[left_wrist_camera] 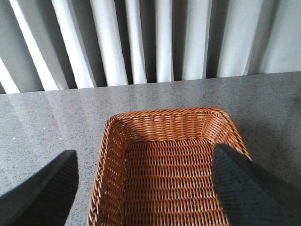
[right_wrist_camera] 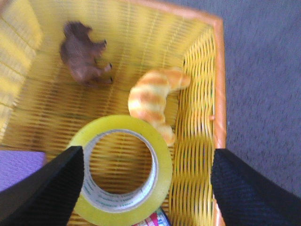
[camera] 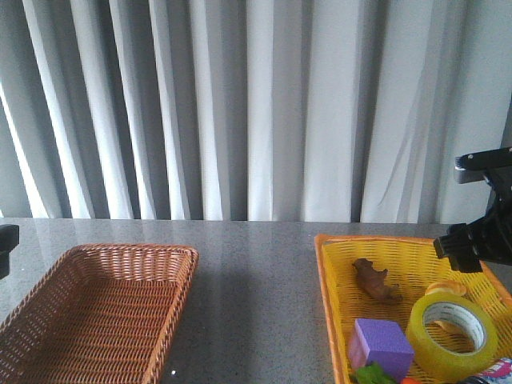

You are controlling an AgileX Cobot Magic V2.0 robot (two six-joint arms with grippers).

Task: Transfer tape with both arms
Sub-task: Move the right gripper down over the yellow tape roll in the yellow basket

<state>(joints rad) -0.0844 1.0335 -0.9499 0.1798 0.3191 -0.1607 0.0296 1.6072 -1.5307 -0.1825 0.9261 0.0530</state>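
The tape [camera: 452,336], a wide yellow roll with a white printed core, lies flat in the yellow basket [camera: 376,242] on the right. My right arm [camera: 478,240] hangs over the basket's far right corner. In the right wrist view my right gripper [right_wrist_camera: 146,157] is open above the tape [right_wrist_camera: 122,123]; one finger [right_wrist_camera: 56,183] covers the roll's edge and the other finger [right_wrist_camera: 249,188] is over the basket rim. My left gripper [left_wrist_camera: 145,155] is open and empty above the brown wicker basket [left_wrist_camera: 164,117]. Only a corner of the left arm [camera: 6,244] shows in the front view.
Beside the tape in the yellow basket are a purple cube [camera: 380,344], a croissant toy [right_wrist_camera: 150,101], a brown animal toy [right_wrist_camera: 82,59] and a printed packet [right_wrist_camera: 153,221]. The wicker basket [camera: 104,312] sits at the left on the grey table [camera: 256,272]. Curtains hang behind.
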